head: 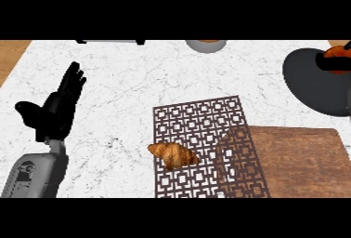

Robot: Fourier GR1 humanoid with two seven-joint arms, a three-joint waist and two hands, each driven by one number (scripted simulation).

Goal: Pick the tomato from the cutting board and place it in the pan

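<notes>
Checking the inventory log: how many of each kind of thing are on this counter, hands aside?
Croissant: 1
Tomato: 1
Pan: 1
Cutting board: 1
Patterned mat: 1
Grey cup: 1
Unclear item at top edge: 1
Total: 7

a croissant [174, 155] lies on a brown lattice-patterned mat [198, 121] spread over the white marble surface [137, 79]. a grey round vessel [205, 45] sits at the far edge, partly cut off.
</notes>
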